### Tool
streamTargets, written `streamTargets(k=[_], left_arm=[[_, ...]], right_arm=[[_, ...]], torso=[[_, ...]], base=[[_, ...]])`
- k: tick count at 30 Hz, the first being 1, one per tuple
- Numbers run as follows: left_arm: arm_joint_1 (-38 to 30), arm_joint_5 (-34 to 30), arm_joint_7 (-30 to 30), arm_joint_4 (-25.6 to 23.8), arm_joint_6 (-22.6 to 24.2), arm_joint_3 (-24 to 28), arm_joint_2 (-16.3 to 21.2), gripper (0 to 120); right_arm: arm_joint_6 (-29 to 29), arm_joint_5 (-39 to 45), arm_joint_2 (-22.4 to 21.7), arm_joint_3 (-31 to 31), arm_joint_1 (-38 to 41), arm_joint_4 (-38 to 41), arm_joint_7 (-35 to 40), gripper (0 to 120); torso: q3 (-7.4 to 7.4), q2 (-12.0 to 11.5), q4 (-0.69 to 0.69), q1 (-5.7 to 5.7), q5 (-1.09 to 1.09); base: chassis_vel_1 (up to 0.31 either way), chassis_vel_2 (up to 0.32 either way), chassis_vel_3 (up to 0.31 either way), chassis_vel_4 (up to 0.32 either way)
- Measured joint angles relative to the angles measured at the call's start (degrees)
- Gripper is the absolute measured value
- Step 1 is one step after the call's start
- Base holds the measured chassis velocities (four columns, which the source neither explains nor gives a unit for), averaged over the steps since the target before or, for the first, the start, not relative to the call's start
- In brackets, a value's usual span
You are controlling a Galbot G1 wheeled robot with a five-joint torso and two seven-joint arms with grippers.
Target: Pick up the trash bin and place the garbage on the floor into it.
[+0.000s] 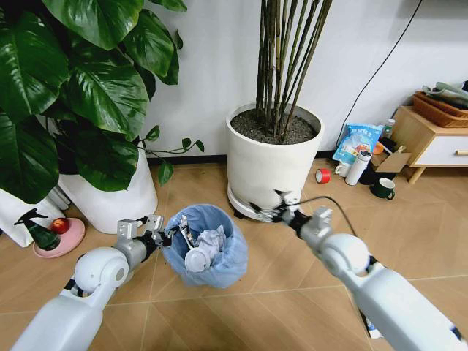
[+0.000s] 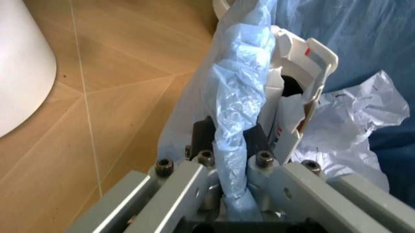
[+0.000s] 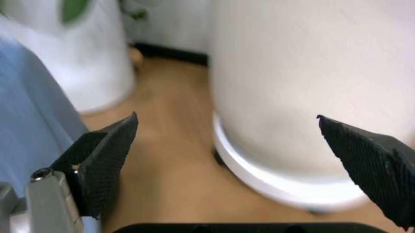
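Head view shows the trash bin (image 1: 207, 245) held above the wooden floor (image 1: 292, 292) in front of the robot, between the two white planters. Its light-blue bag (image 1: 227, 267) is crinkled over the rim, and inside lie crumpled white paper (image 1: 212, 241), a white disc (image 1: 196, 259) and a folded white carton piece (image 1: 184, 230).

At the bin's left edge, the left gripper (image 1: 170, 235) has its fingers clamped on the rim. From the left wrist view, the left gripper (image 2: 233, 170) pinches a bunched fold of the blue bag (image 2: 240, 97) between its nearly closed fingers (image 2: 204, 131), with the white carton (image 2: 298, 82) and crumpled paper (image 2: 356, 111) just beyond, inside the bin.

Hovering low beside the base of the right-hand planter (image 1: 274, 157), apart from the bin, is the right gripper (image 1: 265, 212). In the right wrist view its dark fingers (image 3: 107, 150) are spread wide and hold nothing, with the planter's white wall (image 3: 292, 87) and foot ring between them and the blue bag (image 3: 29, 107) at the edge.

Well beyond, by the wall, lie a blue-white packet (image 1: 357, 141) and a red roll (image 1: 322, 175).
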Motion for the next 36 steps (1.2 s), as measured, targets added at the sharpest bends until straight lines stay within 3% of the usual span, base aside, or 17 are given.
streamTargets(k=[7, 12, 22, 26, 36], left_arm=[[1.03, 0.64, 0.20, -0.27, -0.36, -0.42, 0.03, 0], [2.52, 1.36, 0.34, -0.81, -0.63, -1.16, -0.07, 0], [2.62, 1.28, 0.70, -1.24, -0.87, -1.15, 0.36, 0], [2.58, 1.19, 0.91, -1.25, -1.12, -0.98, 0.47, 0], [2.71, 1.16, 1.07, -1.35, -1.18, -0.47, 0.85, 0]], right_arm=[[2.99, -0.25, -3.74, 10.35, -11.97, -4.98, -5.29, 100], [5.08, -0.93, -5.09, 12.90, -16.13, -8.23, -6.27, 100], [9.95, -1.81, -3.75, 18.39, -27.55, -13.06, -4.84, 100], [14.39, -2.29, -1.99, 22.07, -33.27, -14.39, -4.74, 100], [18.05, -3.82, 1.54, 26.24, -37.86, -18.16, -4.65, 100]], torso=[[0.00, 0.00, -0.02, 0.00, -0.02], [0.00, 0.00, 0.00, 0.00, 0.00], [0.00, 0.01, 0.00, 0.00, -0.02], [0.00, 0.01, -0.02, 0.00, -0.01], [0.00, 0.01, -0.01, 0.00, -0.01]], base=[[0.000, 0.000, 0.000, 0.000], [0.000, 0.000, 0.000, 0.000], [0.000, 0.000, 0.000, 0.000], [0.000, 0.000, 0.000, 0.000], [0.000, 0.000, 0.000, 0.000]])
